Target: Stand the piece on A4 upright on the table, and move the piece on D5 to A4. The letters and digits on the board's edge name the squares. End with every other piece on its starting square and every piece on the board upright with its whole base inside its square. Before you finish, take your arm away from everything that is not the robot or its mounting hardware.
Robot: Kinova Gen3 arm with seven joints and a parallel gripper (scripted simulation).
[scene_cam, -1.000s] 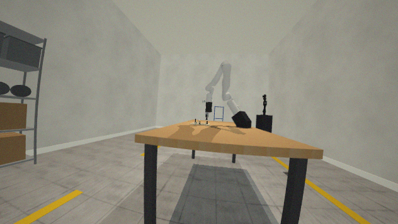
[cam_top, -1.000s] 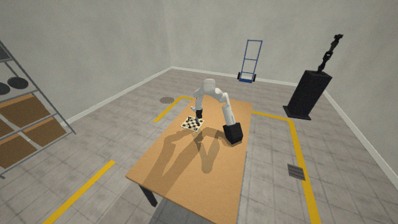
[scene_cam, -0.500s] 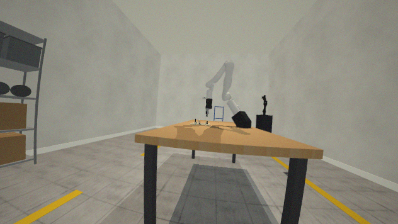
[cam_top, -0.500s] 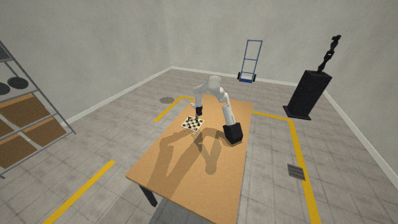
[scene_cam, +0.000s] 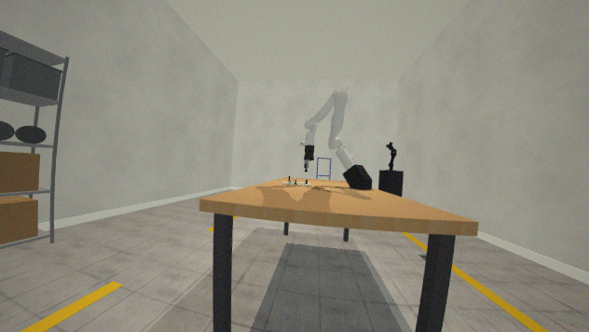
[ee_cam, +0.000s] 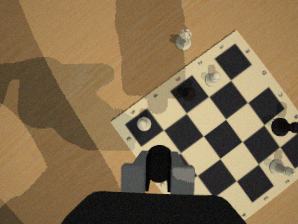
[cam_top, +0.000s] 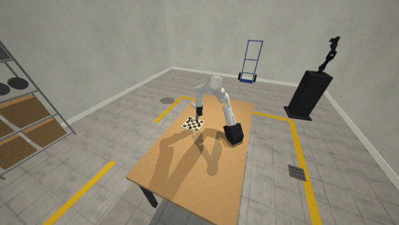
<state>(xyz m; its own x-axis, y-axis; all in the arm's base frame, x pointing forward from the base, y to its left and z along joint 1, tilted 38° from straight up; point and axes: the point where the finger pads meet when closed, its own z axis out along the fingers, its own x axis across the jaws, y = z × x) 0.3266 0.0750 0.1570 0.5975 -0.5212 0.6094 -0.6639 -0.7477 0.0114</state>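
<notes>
- Black piece (ee_cam: 158, 163), rounded top, sits clamped between the fingers of the gripper (ee_cam: 158, 177); held well above the board (ee_cam: 220, 125), over its near edge.
- White piece (ee_cam: 184, 40) stands on the table (ee_cam: 60, 23) beyond the fingers, just off the board's far edge; probably the one cleared from A4.
- Square labels are unreadable in the wrist view, so I cannot tell which corner is A4. A white piece (ee_cam: 144, 123) sits on the corner square just ahead-left of the fingers.
- Judgement: carry in progress. Centre the base over the target square before lowering, descend vertically, release only once seated flat.
- Risk: neighbouring pieces close by; keep lateral motion high.
</notes>
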